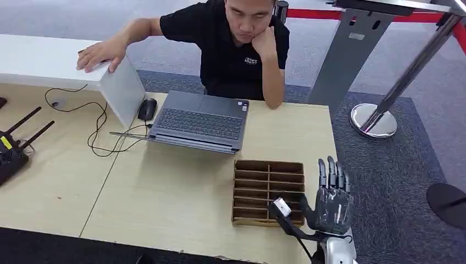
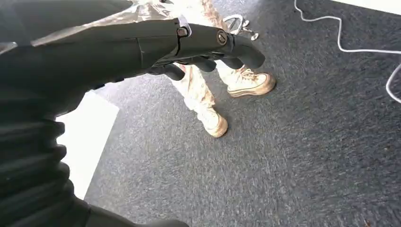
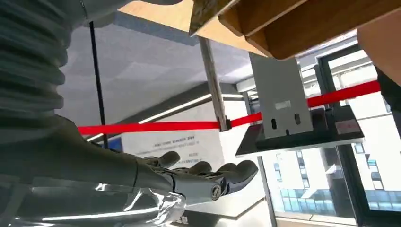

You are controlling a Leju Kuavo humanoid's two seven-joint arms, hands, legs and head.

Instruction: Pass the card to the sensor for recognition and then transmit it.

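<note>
Head view, lower right: right hand [image 1: 332,201] raised with fingers extended and apart, holding nothing, just beside the brown slotted cardboard card rack [image 1: 268,192] on the light wooden bench [image 1: 165,192]. Left hand [image 2: 198,47]: fingers extended, empty, above carpet. No card can be made out.
</note>
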